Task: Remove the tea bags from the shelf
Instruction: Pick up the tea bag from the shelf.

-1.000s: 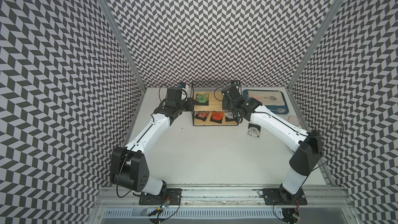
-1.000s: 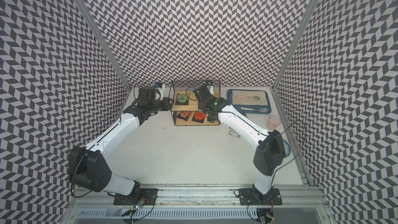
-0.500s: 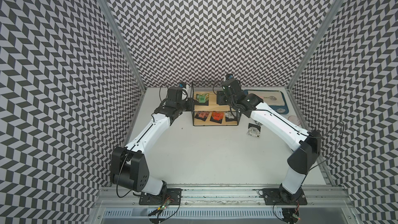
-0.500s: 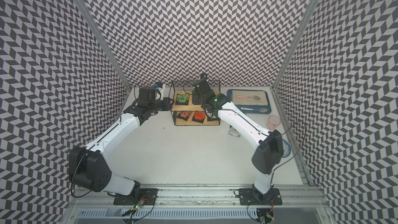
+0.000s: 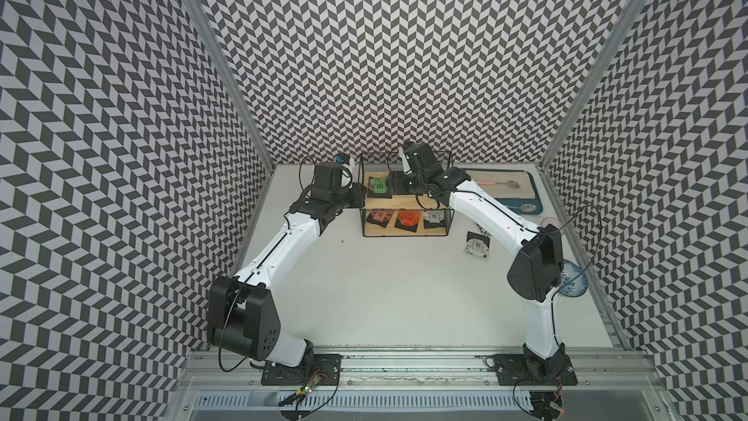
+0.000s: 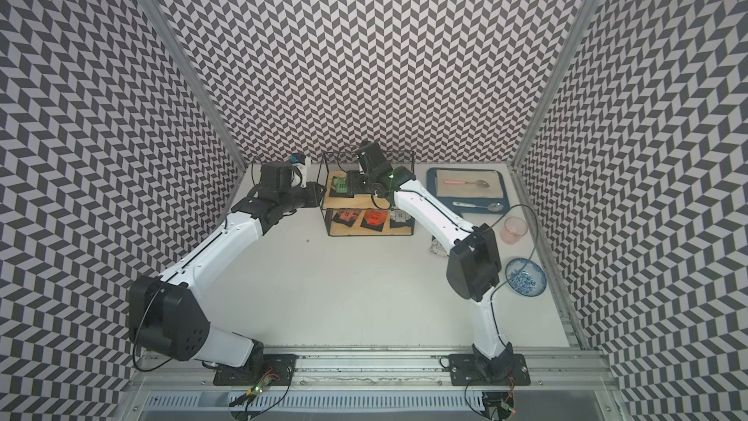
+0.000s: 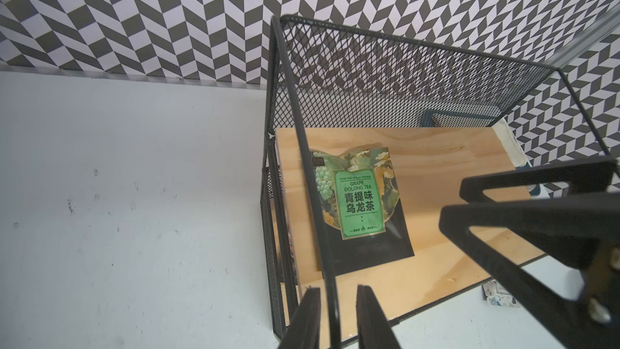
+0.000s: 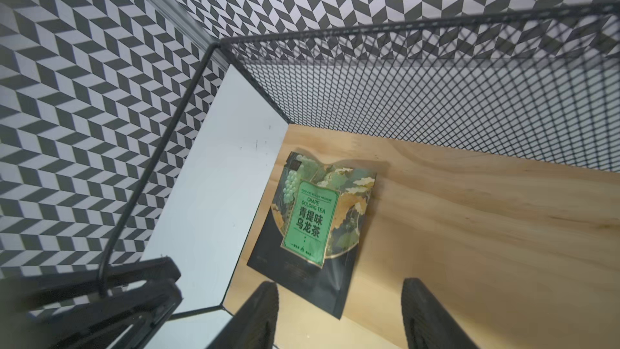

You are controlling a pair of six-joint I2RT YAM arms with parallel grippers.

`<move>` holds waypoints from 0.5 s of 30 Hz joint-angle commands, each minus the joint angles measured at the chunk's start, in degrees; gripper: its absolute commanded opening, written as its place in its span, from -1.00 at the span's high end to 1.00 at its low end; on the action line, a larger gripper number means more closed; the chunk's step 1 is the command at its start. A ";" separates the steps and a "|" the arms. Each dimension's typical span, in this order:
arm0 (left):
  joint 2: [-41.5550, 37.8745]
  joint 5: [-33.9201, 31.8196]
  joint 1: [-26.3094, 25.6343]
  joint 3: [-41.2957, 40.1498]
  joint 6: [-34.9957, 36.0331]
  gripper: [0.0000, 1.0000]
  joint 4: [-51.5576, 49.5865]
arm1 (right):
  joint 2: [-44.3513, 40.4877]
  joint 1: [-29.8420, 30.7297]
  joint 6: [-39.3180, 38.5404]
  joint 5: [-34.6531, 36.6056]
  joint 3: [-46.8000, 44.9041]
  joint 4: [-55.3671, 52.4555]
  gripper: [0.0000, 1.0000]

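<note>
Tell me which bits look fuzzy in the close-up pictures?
Right wrist view: the top rail of the shelf and the right pincer look fuzzy, while the tea bag is sharp. Left wrist view: the tea bag's words read clearly.

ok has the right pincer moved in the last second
Yes. Against the shelf, the right pincer shifted from the top board's right end back and toward the middle, now open beside the green tea bag.
</note>
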 commanded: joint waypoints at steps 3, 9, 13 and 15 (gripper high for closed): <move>-0.43 -0.36 -0.38 1.95 1.02 0.53 -0.71 | 2.93 -2.19 2.22 -7.51 2.78 3.31 -0.21; -0.24 -0.46 -0.38 1.88 1.17 0.53 -0.80 | 6.76 -2.78 2.62 -8.55 5.94 2.37 -0.15; -0.11 -0.45 -0.47 1.86 1.27 0.53 -0.64 | 8.14 -2.81 3.03 -10.12 6.11 3.29 -0.11; 0.08 -0.38 -0.47 1.95 1.23 0.53 -0.63 | 8.53 -2.78 3.27 -10.58 6.03 3.64 -0.10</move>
